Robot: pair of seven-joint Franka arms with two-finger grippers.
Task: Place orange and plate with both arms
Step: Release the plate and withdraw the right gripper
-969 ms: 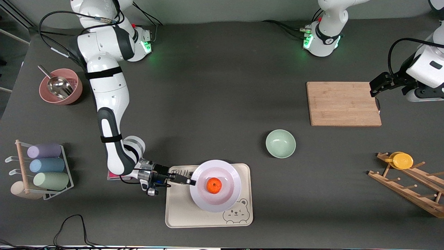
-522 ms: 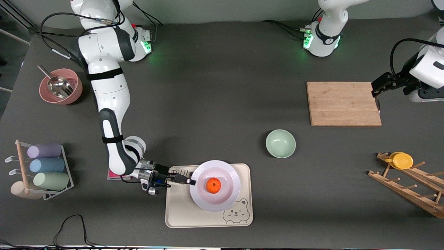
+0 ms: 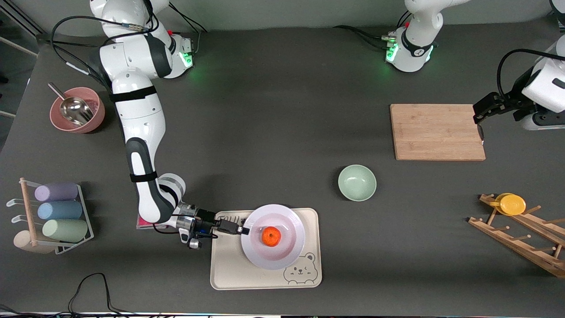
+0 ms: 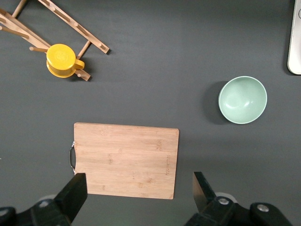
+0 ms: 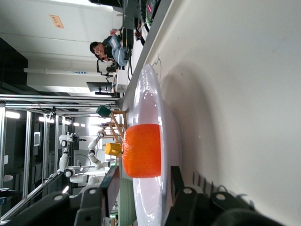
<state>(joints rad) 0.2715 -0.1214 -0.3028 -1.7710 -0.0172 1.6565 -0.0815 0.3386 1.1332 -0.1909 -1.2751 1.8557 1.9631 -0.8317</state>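
Low in the frame, the right end effector [image 3: 242, 230] has released the plate [image 3: 273, 255] carrying the orange [image 3: 271, 236] on the tray [image 3: 229, 274]; the left end effector [image 4: 136, 188] waits open over the cutting board [image 3: 437, 131].

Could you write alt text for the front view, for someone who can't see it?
An orange sits in a white plate on a cream tray; the right hand is at the plate's rim. The left hand hangs open over the edge of a wooden cutting board. A green bowl sits between tray and board.
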